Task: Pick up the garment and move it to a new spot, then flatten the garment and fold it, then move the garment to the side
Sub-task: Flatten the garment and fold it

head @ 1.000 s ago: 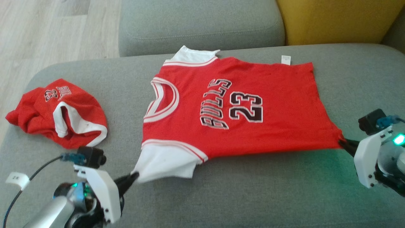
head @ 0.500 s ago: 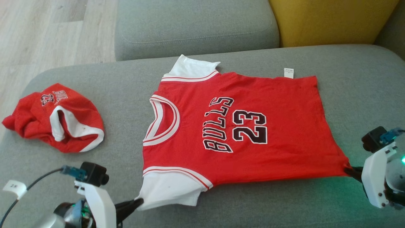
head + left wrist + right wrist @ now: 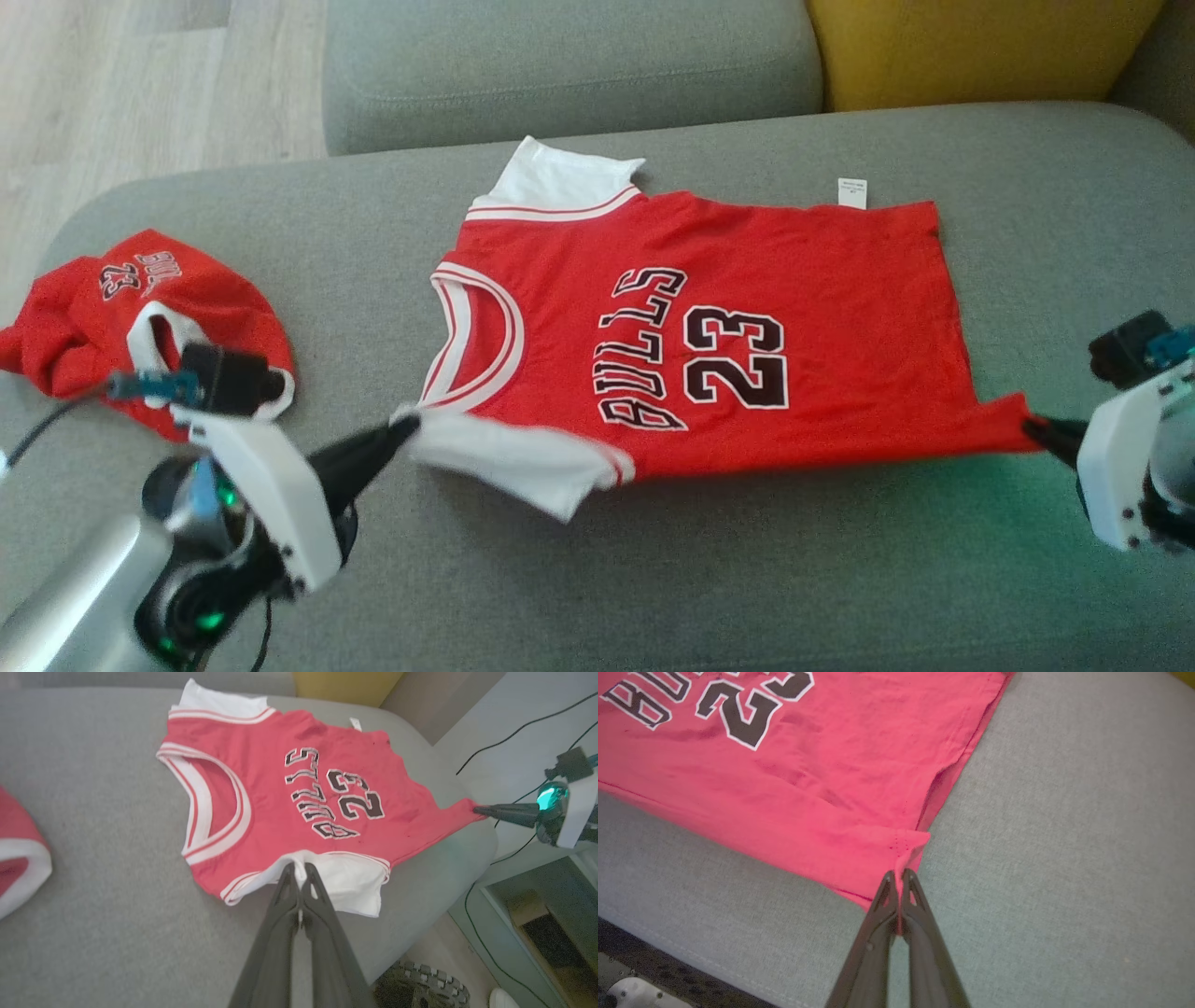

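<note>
Red: one spread garment [image 3: 822, 289], one crumpled bundle [image 3: 56, 345] — one grey sofa [image 3: 747, 579].

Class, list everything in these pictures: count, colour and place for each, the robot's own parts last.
seat cushion: one, grey, under both garments
spread jersey: one, red with white sleeves, spread out at centre
crumpled garment: one, red with white trim, at robot's left
back cushion: one, grey, behind the seat
yellow cushion: one, yellow, far right
floor: one, pale wood, far left
left gripper: one, dark, shut on jersey's near white sleeve
right gripper: one, dark, shut on jersey's near hem corner
</note>
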{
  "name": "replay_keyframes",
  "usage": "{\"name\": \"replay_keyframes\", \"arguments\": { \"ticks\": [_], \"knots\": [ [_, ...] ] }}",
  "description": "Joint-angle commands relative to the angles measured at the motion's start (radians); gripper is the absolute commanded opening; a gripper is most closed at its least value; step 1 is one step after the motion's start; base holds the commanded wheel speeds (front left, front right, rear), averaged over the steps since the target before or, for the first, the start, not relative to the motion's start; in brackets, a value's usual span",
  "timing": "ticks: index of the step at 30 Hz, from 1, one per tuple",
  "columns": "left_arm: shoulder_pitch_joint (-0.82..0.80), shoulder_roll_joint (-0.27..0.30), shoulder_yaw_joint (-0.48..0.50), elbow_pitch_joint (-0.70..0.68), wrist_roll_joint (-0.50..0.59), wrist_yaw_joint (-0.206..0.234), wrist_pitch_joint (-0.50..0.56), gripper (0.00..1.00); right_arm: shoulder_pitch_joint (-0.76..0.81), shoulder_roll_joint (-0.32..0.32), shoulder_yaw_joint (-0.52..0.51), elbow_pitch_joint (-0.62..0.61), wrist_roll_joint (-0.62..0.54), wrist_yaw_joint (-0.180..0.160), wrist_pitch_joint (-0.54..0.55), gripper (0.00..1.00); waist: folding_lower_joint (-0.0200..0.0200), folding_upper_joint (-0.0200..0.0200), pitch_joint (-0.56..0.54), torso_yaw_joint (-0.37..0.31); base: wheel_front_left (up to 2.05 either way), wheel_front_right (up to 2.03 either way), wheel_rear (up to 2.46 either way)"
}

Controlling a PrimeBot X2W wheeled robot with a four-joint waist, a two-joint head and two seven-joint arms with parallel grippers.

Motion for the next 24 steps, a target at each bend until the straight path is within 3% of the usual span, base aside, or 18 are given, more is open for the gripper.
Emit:
{"name": "replay_keyframes", "arguments": {
  "ticks": [1,24],
  "knots": [
    [-0.088,0.017,0.059,-0.019,0.013,-0.002,-0.015,0.00,-0.024,-0.017,-0.021,0.003,-0.014,-0.001,-0.018,0.00,0.0001,-0.0001,0.007,-0.002,0.00,0.00,0.00],
    [-0.436,-0.138,0.037,0.329,0.118,-0.032,-0.101,0.00,-0.174,0.190,-0.055,0.224,-0.168,-0.001,-0.140,0.00,0.0001,-0.0001,0.163,-0.049,0.00,0.00,0.00]
  ]
}}
